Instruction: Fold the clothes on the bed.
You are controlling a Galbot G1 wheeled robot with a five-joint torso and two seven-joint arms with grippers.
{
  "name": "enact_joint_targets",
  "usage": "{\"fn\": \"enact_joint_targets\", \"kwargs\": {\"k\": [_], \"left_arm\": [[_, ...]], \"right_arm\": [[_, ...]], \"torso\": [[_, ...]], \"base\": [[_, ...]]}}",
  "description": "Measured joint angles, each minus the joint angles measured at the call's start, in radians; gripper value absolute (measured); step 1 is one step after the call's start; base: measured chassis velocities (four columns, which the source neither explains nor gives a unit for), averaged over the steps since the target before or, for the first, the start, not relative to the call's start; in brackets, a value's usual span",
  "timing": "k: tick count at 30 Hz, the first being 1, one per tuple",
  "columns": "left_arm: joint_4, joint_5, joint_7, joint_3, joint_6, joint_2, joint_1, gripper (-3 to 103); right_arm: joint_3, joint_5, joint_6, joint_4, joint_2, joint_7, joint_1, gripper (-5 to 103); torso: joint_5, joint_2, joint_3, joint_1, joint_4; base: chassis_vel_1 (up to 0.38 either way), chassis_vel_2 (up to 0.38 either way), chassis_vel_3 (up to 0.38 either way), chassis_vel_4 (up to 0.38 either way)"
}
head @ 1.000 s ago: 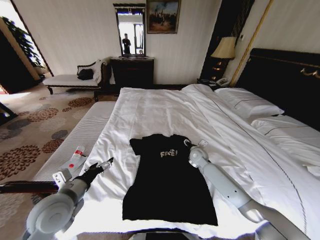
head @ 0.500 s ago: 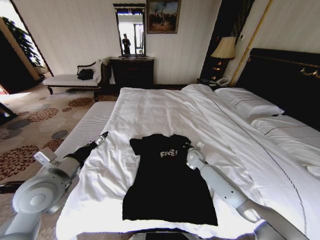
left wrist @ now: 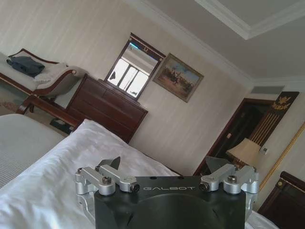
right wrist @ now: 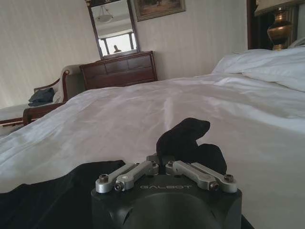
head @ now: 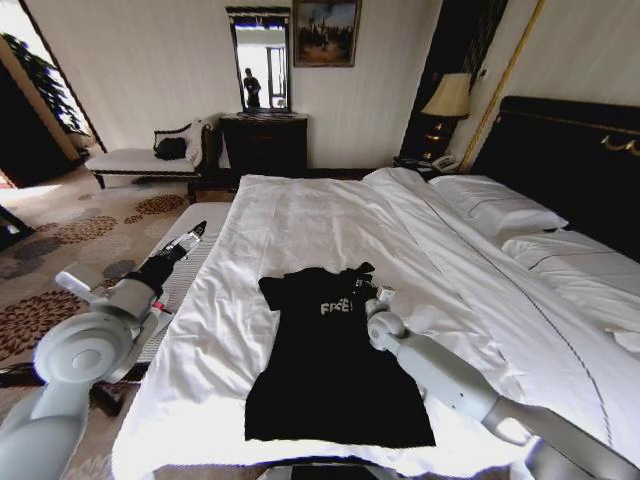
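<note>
Shirt [head: 325, 365] lies flat on the bed [head: 300, 215], near the foot edge at my 6 o'clock; wide bare sheet runs beyond it toward 12 and out to 3. Bed's left edge drops to a bench [head: 185, 262] at 9.

Right gripper [head: 366, 291] sits at the shirt's right sleeve, fingers pressed together on a bunch of black cloth that I see standing up past the tips in the wrist view [right wrist: 183, 138].

Left gripper [head: 192, 234] hangs in air over the bench at 10, off the mattress, fingers spread [left wrist: 167, 167], nothing between them.

Since a second ago: left arm has swung up and outward from the bed's near-left edge; right gripper has drawn the sleeve inward, now lifted and crumpled.
</note>
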Motion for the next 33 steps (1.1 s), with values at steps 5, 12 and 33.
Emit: {"fn": "enact_joint_targets", "kwargs": {"k": [5,12,33], "left_arm": [[0.001,0.018,-0.001,0.006,0.008,-0.017,0.021,100],[0.002,0.035,-0.009,0.018,0.023,-0.026,0.028,100],[0.003,0.020,-0.021,-0.071,0.037,-0.005,0.081,100]], "right_arm": [[-0.045,-0.074,0.033,-0.045,0.046,-0.042,-0.001,1],[-0.073,-0.146,0.069,-0.039,0.069,-0.075,-0.030,14],[-0.020,0.095,0.008,-0.021,0.037,-0.011,0.032,89]], "torso": [[0.0002,0.000,0.000,0.000,0.0001],[0.0001,0.000,0.000,0.000,-0.0003],[0.0002,0.000,0.000,0.000,-0.0002]], "base": [[0.000,0.000,0.000,0.000],[0.000,0.000,0.000,0.000],[0.000,0.000,0.000,0.000]]}}
